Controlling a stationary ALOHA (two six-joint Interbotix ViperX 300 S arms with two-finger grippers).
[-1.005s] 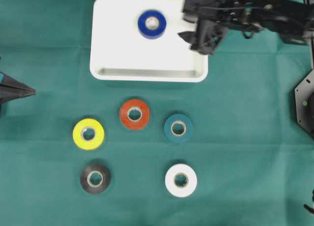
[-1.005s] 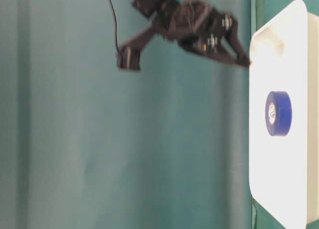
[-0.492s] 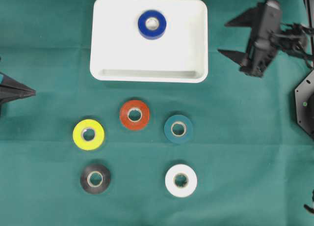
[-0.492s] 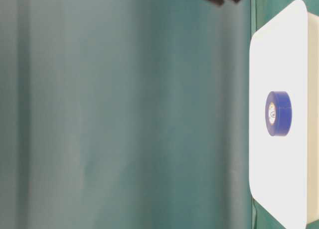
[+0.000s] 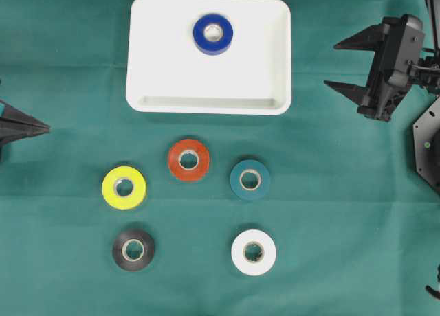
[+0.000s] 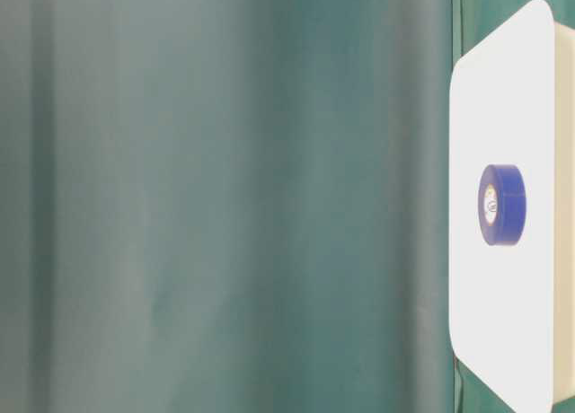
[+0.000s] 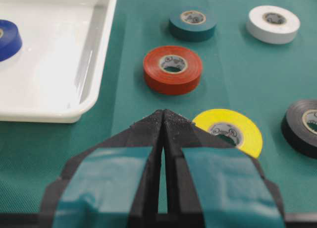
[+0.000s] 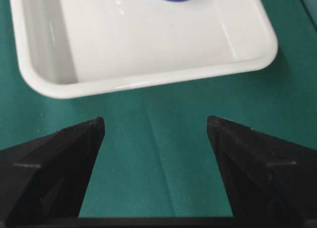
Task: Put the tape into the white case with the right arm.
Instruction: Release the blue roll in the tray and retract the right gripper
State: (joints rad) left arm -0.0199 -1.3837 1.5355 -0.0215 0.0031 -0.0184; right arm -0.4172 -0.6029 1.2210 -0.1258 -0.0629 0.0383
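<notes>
A blue tape roll (image 5: 212,34) lies flat inside the white case (image 5: 165,62), near its far rim; the table-level view shows the same blue tape roll (image 6: 500,205) on the white case (image 6: 503,341). My right gripper (image 5: 335,65) hangs open and empty over the green cloth, well to the right of the case. In its wrist view the right gripper (image 8: 155,125) has only cloth between its fingers, with the white case (image 8: 148,84) ahead. My left gripper (image 5: 47,128) is shut at the left edge; in its wrist view the left gripper (image 7: 163,112) has its tips pressed together.
Loose rolls lie on the cloth in front of the case: red (image 5: 188,159), teal (image 5: 249,179), yellow (image 5: 124,187), black (image 5: 133,249) and white (image 5: 254,252). A black arm base (image 5: 426,144) stands at the right edge.
My right gripper has drawn back from the case's right end to the right and off the case, still open. The blue roll stays in the case. The left gripper has not moved.
</notes>
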